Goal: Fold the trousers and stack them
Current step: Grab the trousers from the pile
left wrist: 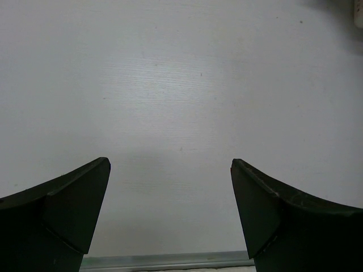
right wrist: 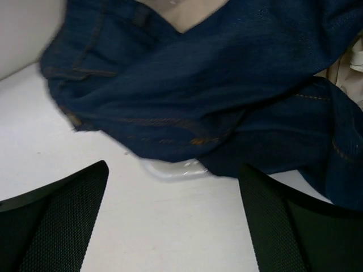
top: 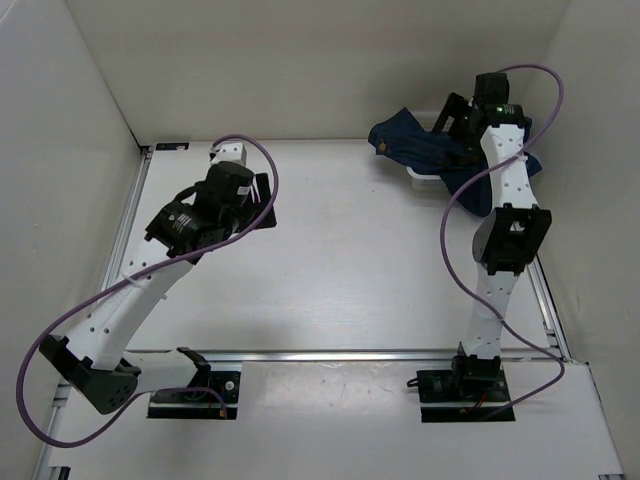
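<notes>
Right claw (right wrist: 173, 173): fingers apart and empty, poised low just in front of the trousers (right wrist: 227, 85), and as far as we can see not touching them.
Left claw (left wrist: 170, 170): fingers spread wide with nothing between them, over bare surface (top: 330, 270), well apart from the denim.
Where the trousers lie: in a crumpled heap at the far right corner, under the right arm. They are draped over a pale rim (top: 422, 179), perhaps of a shallow tub; we cannot tell.
Beige cloth (right wrist: 347, 79): it peeks out beside and beneath the denim at the right of the wrist view.
Risk, blind pinch: we cannot tell waistband from leg in this heap. Closing on the nearest fold would likely lift a twisted bundle that refuses to lie flat for folding.
Risk, thick bite: several denim layers overlap at the near edge. Too many between the fingers and we judge the hold would be shallow and could slip mid-pull.
Risk, the rim: it sits right below the near fold. A low approach could catch it, so whatever it belongs to gets dragged or tipped along with the cloth.
Risk, stowaway: with the beige cloth tucked against the denim, a deep reach could take both, and the wrong garment would travel out too.
Risk, one-sided pull: with our left arm so far off, hauling from one point would let the legs trail and bunch across the surface.
</notes>
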Controlling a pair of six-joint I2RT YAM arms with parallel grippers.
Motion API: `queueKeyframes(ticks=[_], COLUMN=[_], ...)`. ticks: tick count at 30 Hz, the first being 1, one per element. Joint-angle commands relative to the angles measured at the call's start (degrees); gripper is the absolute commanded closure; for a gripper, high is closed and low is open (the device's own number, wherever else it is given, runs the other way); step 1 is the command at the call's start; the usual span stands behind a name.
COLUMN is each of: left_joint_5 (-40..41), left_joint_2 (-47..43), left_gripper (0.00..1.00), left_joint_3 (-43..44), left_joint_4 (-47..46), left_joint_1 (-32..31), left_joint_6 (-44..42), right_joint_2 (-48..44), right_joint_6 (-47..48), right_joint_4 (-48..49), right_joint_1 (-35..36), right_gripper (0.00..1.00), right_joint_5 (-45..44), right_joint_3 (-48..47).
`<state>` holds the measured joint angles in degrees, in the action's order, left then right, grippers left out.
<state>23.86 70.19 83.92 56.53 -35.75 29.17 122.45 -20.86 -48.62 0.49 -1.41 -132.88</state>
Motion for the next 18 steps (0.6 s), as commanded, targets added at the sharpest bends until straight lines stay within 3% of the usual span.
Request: queueKeyframes(ticks=[1, 12, 13, 15, 16, 18], left_joint_5=[-0.48, 1.10, 1.71, 1.72, 1.72, 1.72], left_joint_2=[-0.15, 8.46, 8.47, 9.08, 9.08, 9.08], left_gripper=[0.01, 0.01, 0.01, 0.01, 0.01, 0.01], left_joint_3=[-0.78, -0.78, -0.08, 0.45, 0.46, 0.46], left_joint_4=[0.50, 2.70, 2.71, 2.71, 2.71, 2.71], left_joint_1=[0.15, 0.15, 0.15, 0.15, 0.15, 0.15], left_joint_6=[-0.08, 0.54, 0.54, 0.54, 0.54, 0.54], right_joint_2=[4.80, 19.14, 19.92, 20.63, 21.15, 21.16], right_joint_6=[-4.88, -12.09, -13.31, -13.85, -14.64, -14.65], right_joint_4=[-3.07, 6.60, 8.70, 10.47, 11.35, 11.88], right_joint_1=[-2.77, -3.83, -3.83, -3.83, -3.83, -3.83], right_gripper=[0.00, 0.00, 0.13, 0.30, 0.50, 0.66], right_joint_5=[5.98, 14.93, 15.55, 16.78, 17.57, 17.58], right_joint_3=[-7.02, -13.72, -13.20, -13.19, -13.19, -13.81])
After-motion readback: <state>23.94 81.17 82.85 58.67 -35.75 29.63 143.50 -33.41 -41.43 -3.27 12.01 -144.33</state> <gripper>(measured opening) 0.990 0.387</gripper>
